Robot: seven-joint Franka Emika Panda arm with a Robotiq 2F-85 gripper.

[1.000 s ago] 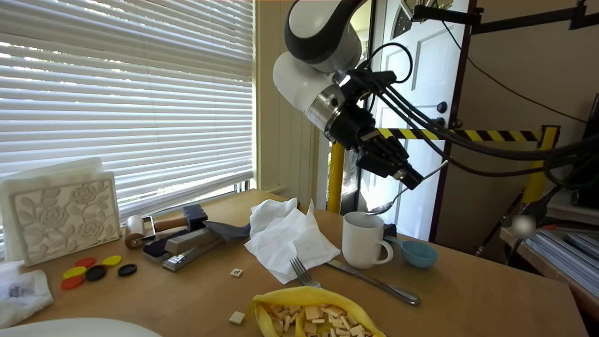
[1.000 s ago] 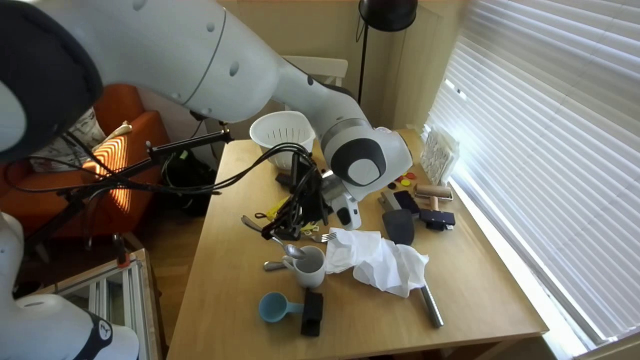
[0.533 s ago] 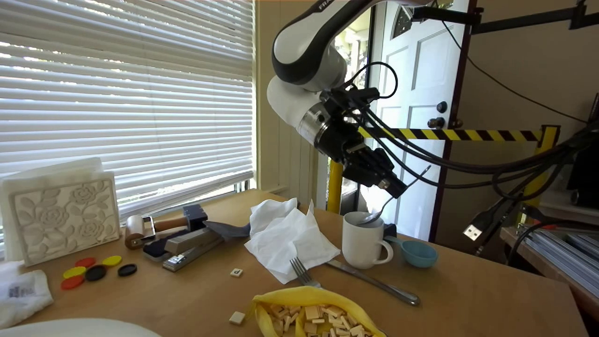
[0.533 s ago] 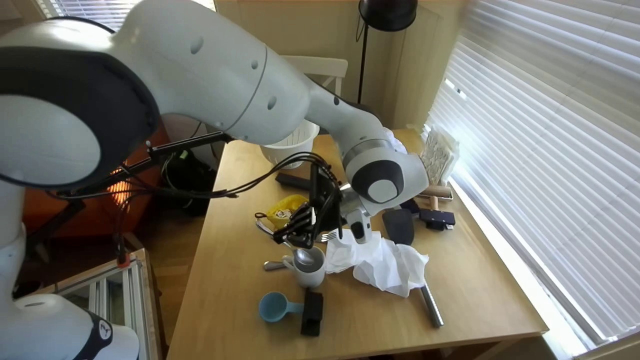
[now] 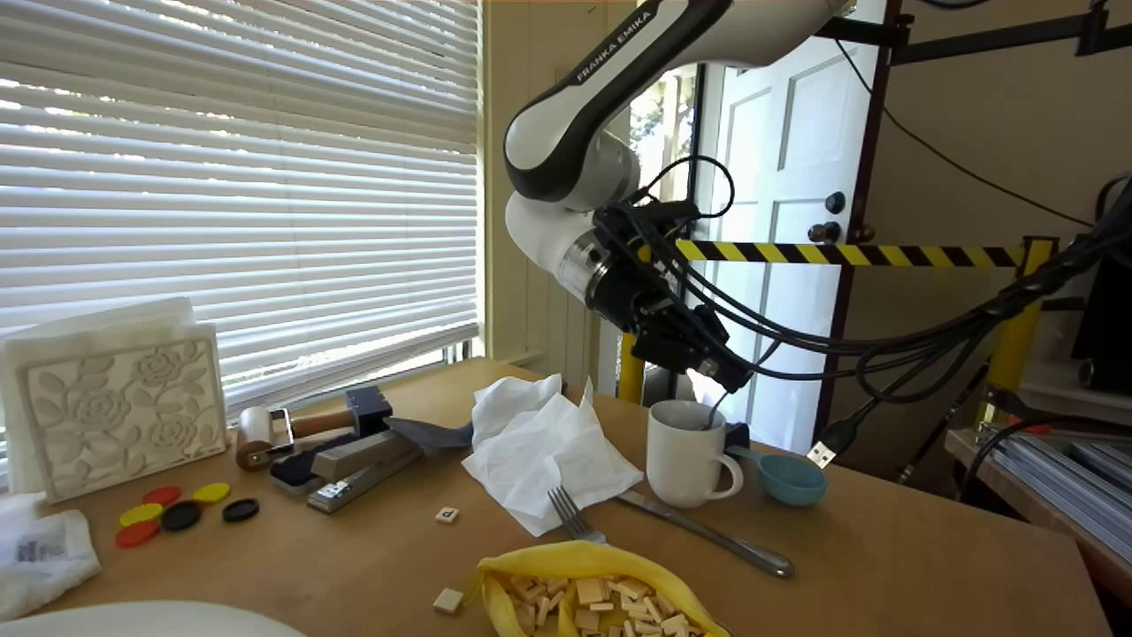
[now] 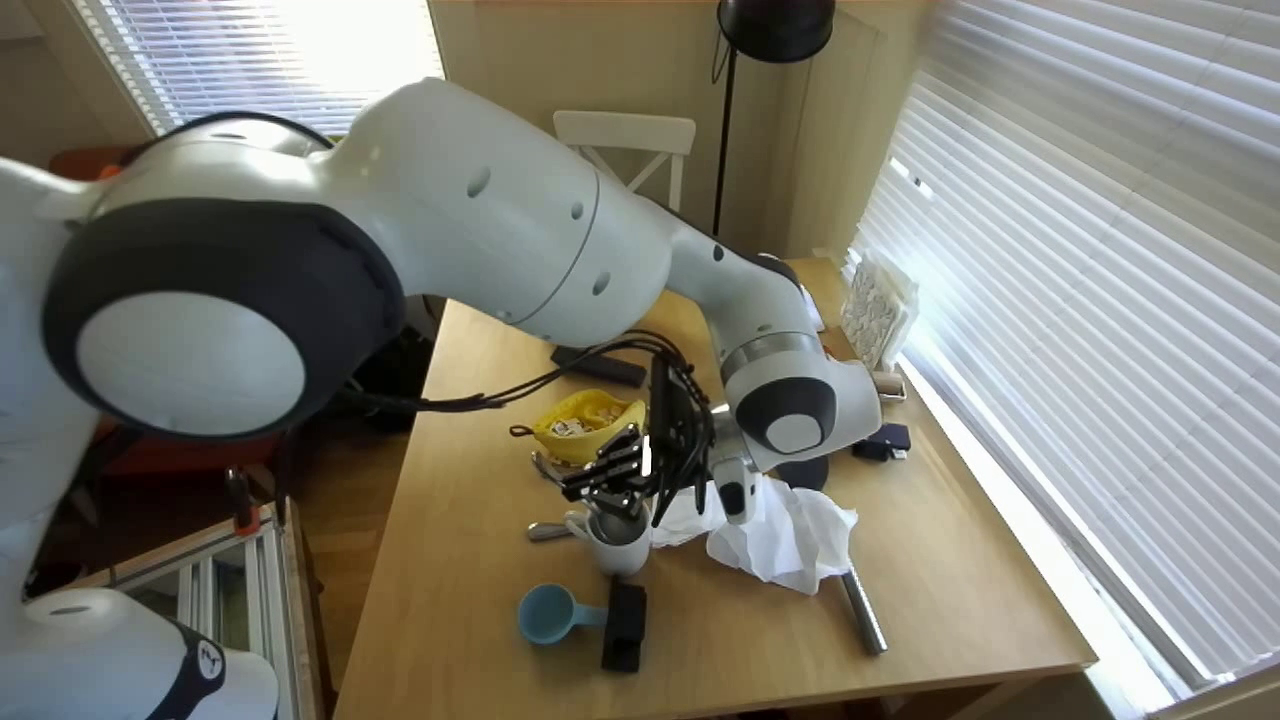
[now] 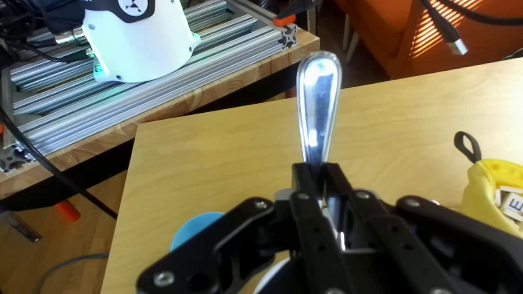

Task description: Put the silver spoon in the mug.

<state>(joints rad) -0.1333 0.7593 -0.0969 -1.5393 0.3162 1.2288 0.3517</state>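
The white mug (image 5: 679, 464) stands upright on the table, and it also shows in an exterior view (image 6: 624, 556). In the wrist view only a bit of its rim (image 7: 270, 277) shows. My gripper (image 5: 732, 376) is above the mug, tilted, its fingertips (image 7: 314, 171) shut on the handle of the silver spoon (image 7: 318, 98). The handle end sticks out past the fingertips. Below them, the spoon's lower part (image 5: 715, 410) slants down into the mug's opening. The spoon's bowl is hidden inside the mug. The gripper also shows in an exterior view (image 6: 590, 490), partly over the mug.
A blue scoop (image 5: 792, 480) and a black block (image 6: 624, 628) stand close to the mug. A knife (image 5: 707, 535), fork (image 5: 575, 515), crumpled white paper (image 5: 553, 460) and yellow pouch of letter tiles (image 5: 575, 562) lie nearby. Cables (image 5: 884, 341) hang off the arm.
My gripper has moved down toward the mug with the spoon still held. The spoon's bowl has gone from above the mug's rim to inside, out of sight. The mug has not moved.
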